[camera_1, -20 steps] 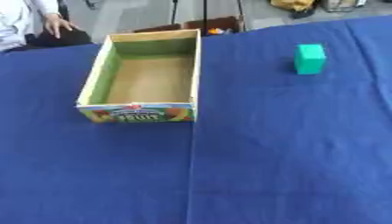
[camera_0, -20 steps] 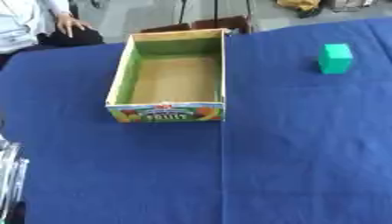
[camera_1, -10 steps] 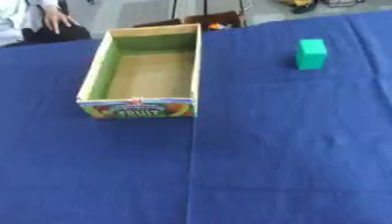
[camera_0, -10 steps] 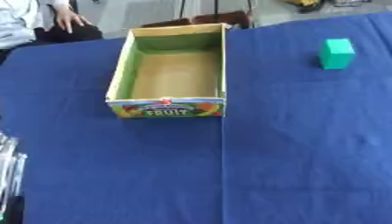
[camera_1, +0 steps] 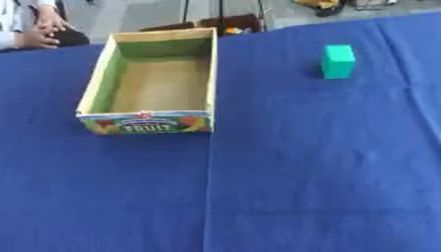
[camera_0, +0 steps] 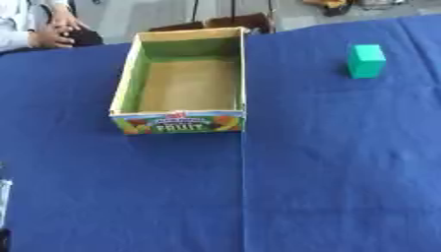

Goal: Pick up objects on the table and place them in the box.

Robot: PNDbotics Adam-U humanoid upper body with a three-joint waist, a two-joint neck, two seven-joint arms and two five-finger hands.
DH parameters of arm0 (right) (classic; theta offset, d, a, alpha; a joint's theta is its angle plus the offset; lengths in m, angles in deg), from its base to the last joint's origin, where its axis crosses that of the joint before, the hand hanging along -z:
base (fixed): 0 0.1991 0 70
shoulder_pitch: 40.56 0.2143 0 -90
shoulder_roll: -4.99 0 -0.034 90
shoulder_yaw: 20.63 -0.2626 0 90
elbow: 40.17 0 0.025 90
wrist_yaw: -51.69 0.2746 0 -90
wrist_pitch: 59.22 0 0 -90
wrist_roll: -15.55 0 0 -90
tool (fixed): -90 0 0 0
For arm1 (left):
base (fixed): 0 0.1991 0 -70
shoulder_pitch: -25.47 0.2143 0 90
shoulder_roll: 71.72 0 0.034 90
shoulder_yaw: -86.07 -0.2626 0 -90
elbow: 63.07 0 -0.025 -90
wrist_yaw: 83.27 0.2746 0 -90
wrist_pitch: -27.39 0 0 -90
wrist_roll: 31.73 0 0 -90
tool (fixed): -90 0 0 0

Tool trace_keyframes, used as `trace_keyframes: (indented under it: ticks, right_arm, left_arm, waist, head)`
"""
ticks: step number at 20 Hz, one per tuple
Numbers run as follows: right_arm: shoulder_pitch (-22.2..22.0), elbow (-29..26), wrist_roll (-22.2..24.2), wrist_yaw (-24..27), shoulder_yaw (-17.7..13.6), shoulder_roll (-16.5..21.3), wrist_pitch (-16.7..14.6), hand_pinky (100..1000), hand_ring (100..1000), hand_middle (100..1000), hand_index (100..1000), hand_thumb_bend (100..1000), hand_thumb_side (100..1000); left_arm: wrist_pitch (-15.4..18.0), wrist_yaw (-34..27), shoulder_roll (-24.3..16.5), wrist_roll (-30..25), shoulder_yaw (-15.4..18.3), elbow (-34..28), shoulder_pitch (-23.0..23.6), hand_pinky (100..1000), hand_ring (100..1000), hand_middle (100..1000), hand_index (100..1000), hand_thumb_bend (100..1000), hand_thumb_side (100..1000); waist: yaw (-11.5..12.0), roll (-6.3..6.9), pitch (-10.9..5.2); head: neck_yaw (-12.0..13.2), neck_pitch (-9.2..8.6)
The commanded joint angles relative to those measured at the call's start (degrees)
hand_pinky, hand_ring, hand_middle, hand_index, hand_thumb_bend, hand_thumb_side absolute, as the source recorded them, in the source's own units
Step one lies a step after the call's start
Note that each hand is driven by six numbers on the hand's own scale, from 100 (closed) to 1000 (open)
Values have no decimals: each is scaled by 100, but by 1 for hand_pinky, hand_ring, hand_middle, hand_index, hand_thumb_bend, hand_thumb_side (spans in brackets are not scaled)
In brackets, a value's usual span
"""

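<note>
An open cardboard fruit box (camera_0: pixel 178 123) with a green lining stands on the blue cloth at the centre left, with nothing inside it. A small green block (camera_0: pixel 367 60) stands upright on the cloth at the far right, well apart from the box. Only a thin silver and black sliver of my left hand (camera_0: pixel 3 206) shows at the lower left edge of the left eye view, far from both things. My right hand shows in neither view.
The blue cloth (camera_1: pixel 301 172) covers the whole table, with a seam running from the box's right front corner toward me. A person (camera_0: pixel 34 29) sits beyond the far left edge. Dark furniture (camera_0: pixel 215 22) stands behind the box.
The whole picture has shifted slightly, so the camera moved. Less of my left hand shows at the lower left edge than before. The box and the block stay put.
</note>
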Motion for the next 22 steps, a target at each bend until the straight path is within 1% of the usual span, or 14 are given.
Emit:
trace_keyframes:
  ticks: [1, 4, 7, 13, 18, 22]
  right_arm:
    - [416, 597, 711, -161, 183, 230, -118, 717, 766, 793, 884, 444, 1000]
    - [831, 1255, 1234, -379, 330, 174, -324, 723, 780, 809, 898, 473, 1000]
    - [1218, 1919, 1676, -650, 411, 68, -525, 732, 792, 824, 910, 503, 1000]
    - [1862, 3112, 2423, -1192, 432, -237, -891, 748, 814, 854, 943, 565, 995]
    - [2263, 3986, 3044, -1659, 330, -495, -1187, 771, 841, 881, 970, 624, 910]
    - [2521, 4590, 3709, -2073, 272, -685, -1416, 786, 869, 904, 989, 648, 776]
  left_arm:
    - [-12, -18, -163, -33, -8, -92, -33, 762, 908, 913, 996, 100, 1000]
    - [-24, -25, -168, -48, -15, -92, -14, 762, 908, 913, 996, 100, 1000]
    - [-37, -31, -179, -61, -21, -92, 3, 762, 908, 913, 996, 100, 1000]
    - [-61, -36, -199, -87, -35, -92, 23, 762, 908, 913, 996, 100, 1000]
    - [-79, -43, -216, -106, -47, -92, 33, 762, 908, 913, 995, 100, 1000]
    - [-86, -46, -219, -122, -57, -92, 24, 762, 908, 913, 995, 100, 1000]
  waist:
    - [10, -27, -172]
    - [13, -25, -199]
    - [12, -24, -229]
    - [-10, -13, -286]
    - [-17, 3, -312]
    - [-24, 8, -316]
  head:
    - [-106, -39]
    - [-134, -53]
    - [-139, -67]
    - [-142, -94]
    - [-168, -141]
    - [-177, -169]
